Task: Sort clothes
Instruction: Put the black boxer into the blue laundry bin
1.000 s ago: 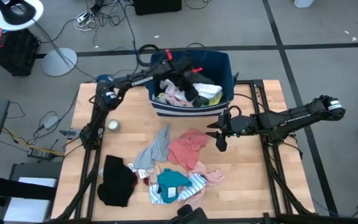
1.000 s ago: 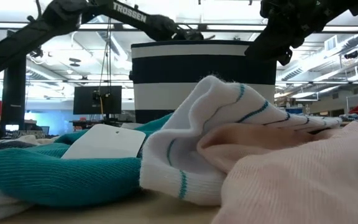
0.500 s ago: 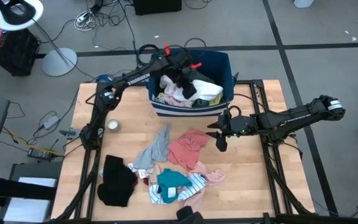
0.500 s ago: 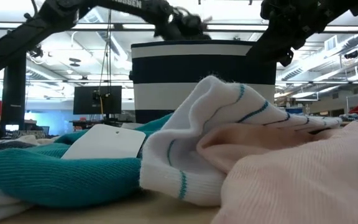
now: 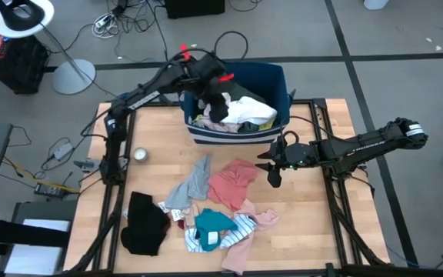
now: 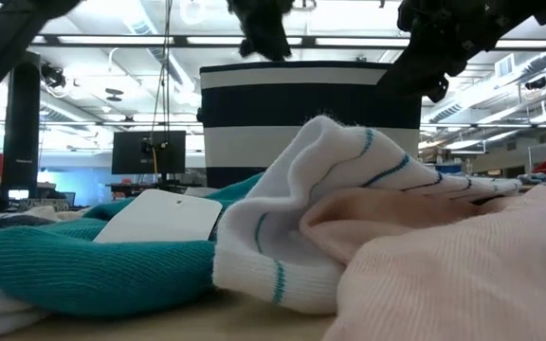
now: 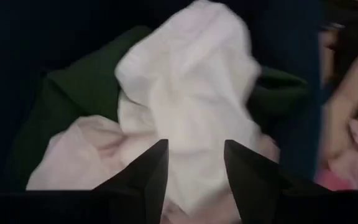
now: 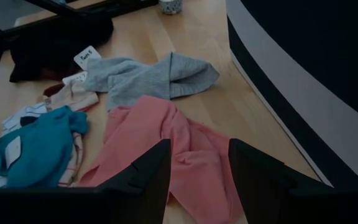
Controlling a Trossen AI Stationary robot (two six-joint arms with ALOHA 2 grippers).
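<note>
My left gripper [image 5: 217, 102] hangs open above the dark blue bin [image 5: 281, 83] at the table's far edge, with nothing between its fingers [image 7: 148, 171]. Below it in the bin lie a white garment [image 7: 185, 93], a dark green one [image 7: 73, 93] and a pale pink one [image 7: 73, 155]. On the table lie a grey garment [image 5: 194, 178], a salmon pink one [image 5: 233, 183], a black one [image 5: 144, 223], a teal one [image 5: 214, 223] and a striped one [image 5: 225, 240]. My right gripper [image 5: 274, 175] waits open above the salmon garment's right edge [image 8: 185, 155].
A small white round cup [image 5: 139, 154] stands near the table's left edge. The bin's striped wall [image 6: 311, 114] rises behind the clothes pile. Bare wood shows between the bin and the pile and along the table's right side [image 5: 321, 223].
My left gripper has risen out of the bin, well above its rim, and drawn back a little toward the table's left edge. It carries nothing. The clothes on the table have stayed where they were.
</note>
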